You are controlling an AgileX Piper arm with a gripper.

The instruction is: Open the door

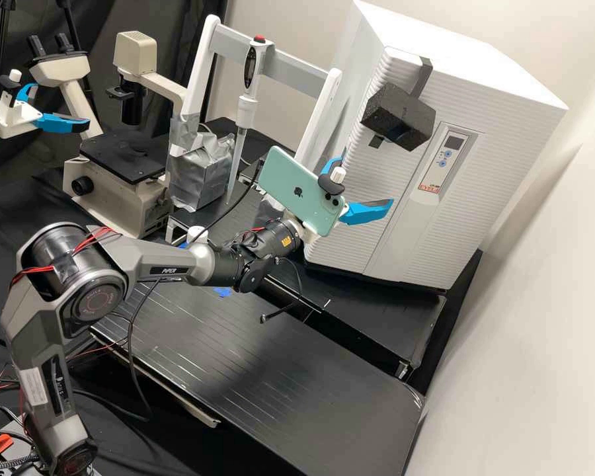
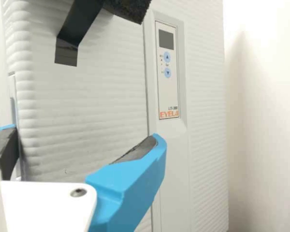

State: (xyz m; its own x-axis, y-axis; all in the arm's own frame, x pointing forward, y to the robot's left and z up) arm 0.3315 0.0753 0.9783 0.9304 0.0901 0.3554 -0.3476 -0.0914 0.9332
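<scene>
Spread open, the gripper (image 1: 365, 180) is at the lower left part of the white cabinet's ribbed door (image 1: 360, 198), below the black foam block (image 1: 403, 116) taped to it. Nothing shows between its blue fingers. From the wrist, the gripper (image 2: 84, 135) has one finger by the door's side edge and the other over the ribbed door front (image 2: 92, 106). Black tape (image 2: 66, 52) and part of the foam block (image 2: 130, 7) lie on the door. The door looks closed. Whether a finger touches it, I cannot tell.
A green phone (image 1: 301, 192) is mounted on the wrist. Left of the cabinet stand a pipette (image 1: 246, 109) on a white frame and a foil-wrapped box (image 1: 201, 172). A microscope (image 1: 122, 155) is farther left, near a second arm's gripper. A wall rises at the right.
</scene>
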